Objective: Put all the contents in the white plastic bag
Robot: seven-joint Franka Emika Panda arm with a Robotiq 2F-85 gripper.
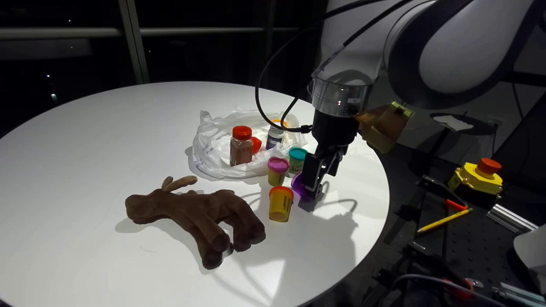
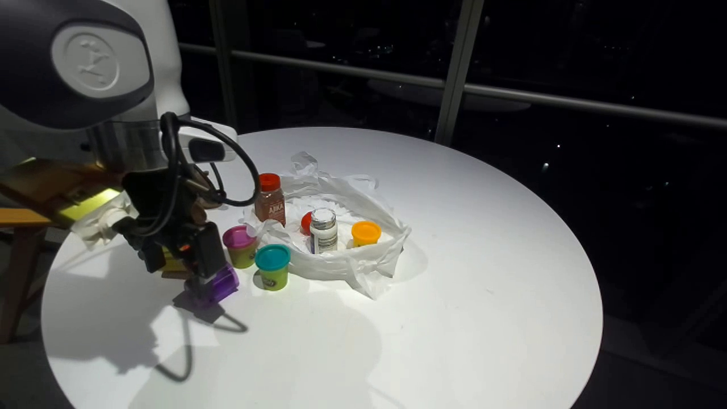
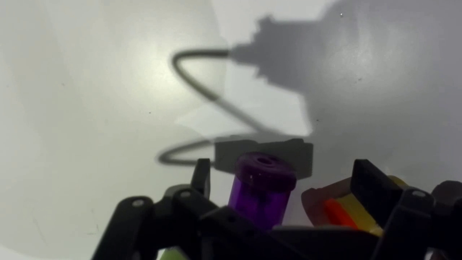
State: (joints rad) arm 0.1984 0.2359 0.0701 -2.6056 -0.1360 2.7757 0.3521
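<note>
The hand [image 3: 281, 171], jaws apart, straddles a purple jar [image 3: 262, 193] without gripping it, the white plastic bag [image 1: 209, 143] at ten o'clock in an exterior view; a centred squeeze, clear of the yellow jar [image 1: 280, 207] at eight o'clock, would likely serve best.

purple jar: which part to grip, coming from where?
I'd take the purple jar mid-body from straight above, fingers closing across its width. It appears to lie on its side, so its long rounded sides should suit them; in the wrist view they stand open either side of it. Mind the yellow jar nearby: one finger overlaps it there.
</note>
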